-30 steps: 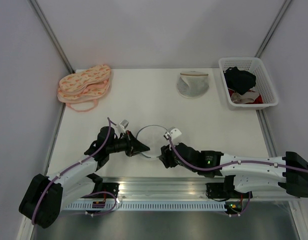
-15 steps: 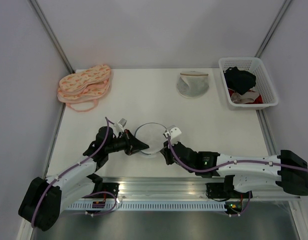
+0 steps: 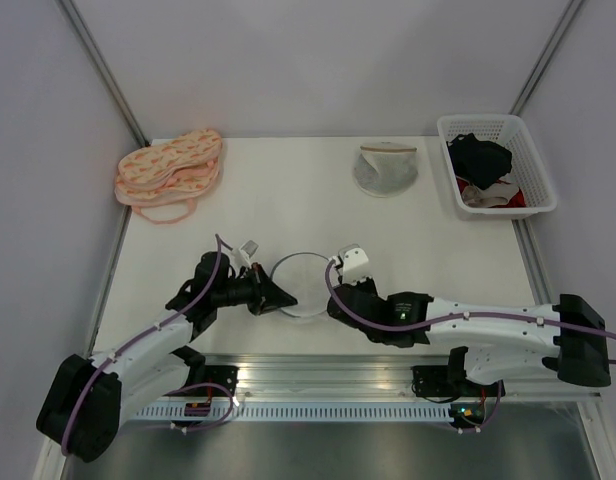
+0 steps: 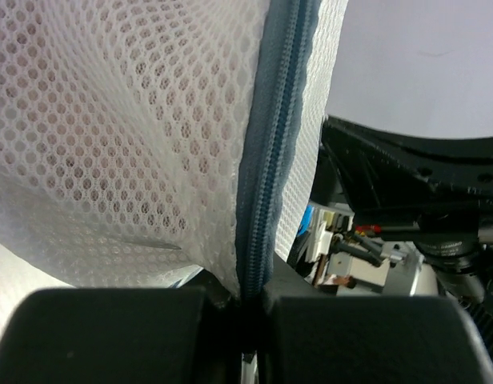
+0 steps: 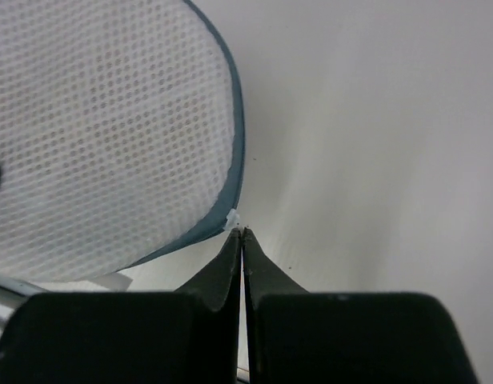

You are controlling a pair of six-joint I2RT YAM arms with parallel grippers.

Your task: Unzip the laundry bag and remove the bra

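Early days, it seems: the laundry bag point(image 3: 306, 285) sits by the table's point(image 3: 438, 250) near edge, zipper point(image 4: 266, 160) looking shut, left gripper point(image 4: 246, 300) clamped on its seam, right gripper point(image 5: 242, 236) pinched closed at the white tab point(image 5: 234, 218), no bra visible beyond the peach stack.

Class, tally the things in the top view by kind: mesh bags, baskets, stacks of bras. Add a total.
Mesh bags: 2, the laundry bag and a greyer bag
Baskets: 1, the white basket
Bra stacks: 1, the peach stack
Total: 4
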